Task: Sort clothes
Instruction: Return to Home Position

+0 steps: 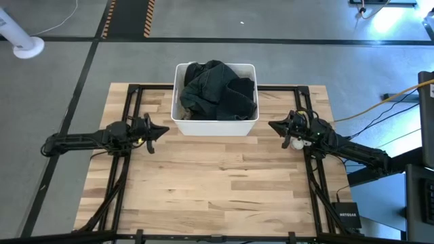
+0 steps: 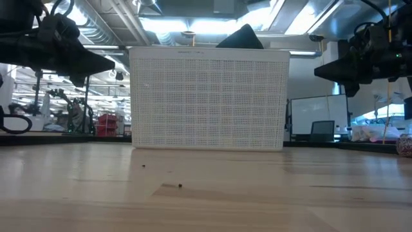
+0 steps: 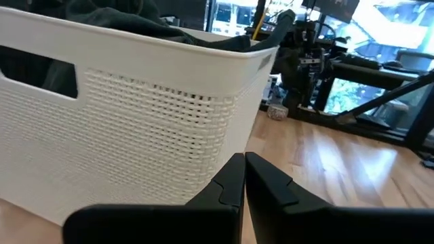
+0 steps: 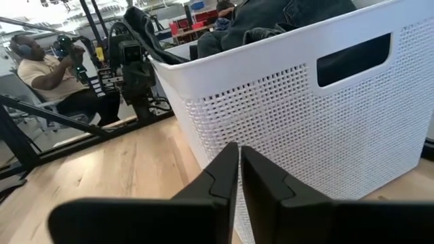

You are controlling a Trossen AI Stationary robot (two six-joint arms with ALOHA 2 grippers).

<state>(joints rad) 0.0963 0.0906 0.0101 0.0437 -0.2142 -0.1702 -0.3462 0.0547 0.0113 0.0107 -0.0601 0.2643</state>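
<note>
You have the wooden bench (image 1: 217, 183) under both arms. The white bin (image 1: 215, 127) stands at the middle of its far edge, the edge away from the low camera.

The clothes (image 1: 217, 91) are all inside that bin, a dark heap of black and dark grey-green cloth that fills it from wall to wall. In the low view one dark fold (image 2: 241, 37) rises above the rim of the bin (image 2: 207, 96). In the wrist views the cloth bulges over the top edge.

Your left gripper (image 1: 163, 129) hangs above the bench's left side, just off the bin's front left corner. It points inward along the front wall and does not touch it. Its wrist camera shows the two fingers (image 3: 227, 183) pressed tip to tip with only a hairline between them, clenched on themselves and carrying no cloth.

Your right gripper (image 1: 273, 125) mirrors it over the bench's right side, just off the front right corner and apart from the wall. Its fingers (image 4: 220, 173) are likewise closed together and empty.

So the clothes lie between your two grippers but farther back, walled off from both by the bin.

In the low view both grippers hang well above the tabletop, the left one (image 2: 106, 64) and the right one (image 2: 322, 71) on either side of the bin.

A small dark speck (image 2: 179, 186) lies on the bare wood in front of the bin, towards the near edge.
</note>
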